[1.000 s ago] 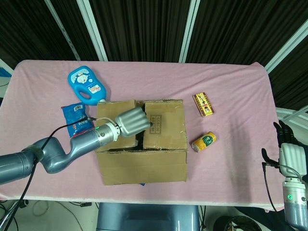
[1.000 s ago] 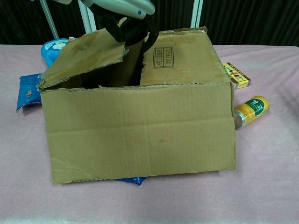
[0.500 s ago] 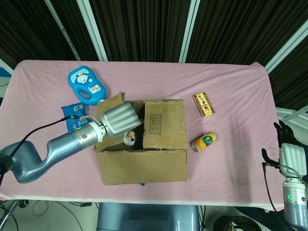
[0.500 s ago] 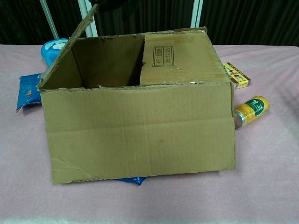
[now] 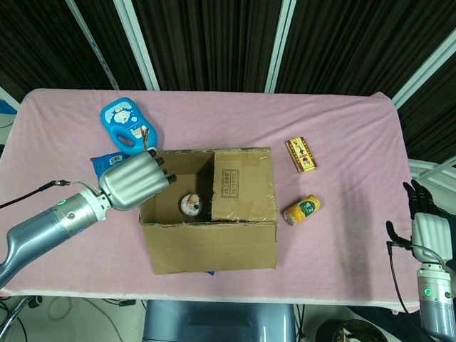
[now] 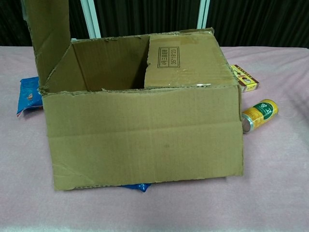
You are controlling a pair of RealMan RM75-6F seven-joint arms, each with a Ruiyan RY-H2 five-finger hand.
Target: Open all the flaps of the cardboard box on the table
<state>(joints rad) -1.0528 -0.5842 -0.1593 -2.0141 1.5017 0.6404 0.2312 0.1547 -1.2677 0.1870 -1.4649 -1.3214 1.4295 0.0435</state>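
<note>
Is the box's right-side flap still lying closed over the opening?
Yes, the right flap lies flat across the cardboard box, while the left flap stands raised.

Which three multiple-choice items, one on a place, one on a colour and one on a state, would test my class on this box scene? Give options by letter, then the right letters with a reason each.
1. Where does the can lie?
A. inside the cardboard box
B. on the cloth beside the box, on the side of its closed flap
C. on the blue bottle

2. What colour is the cloth on the table?
A. pink
B. green
C. white

3. How do the box's top flaps stand?
A. all are folded shut
B. all are folded out
C. the left flap is raised, the right flap lies flat over the opening

Answers:
1 B: the head view shows it on the cloth past the box's wall.
2 A: both views show pink fabric.
3 C: the chest view shows one flap upright by the left hand and one flat.
</note>
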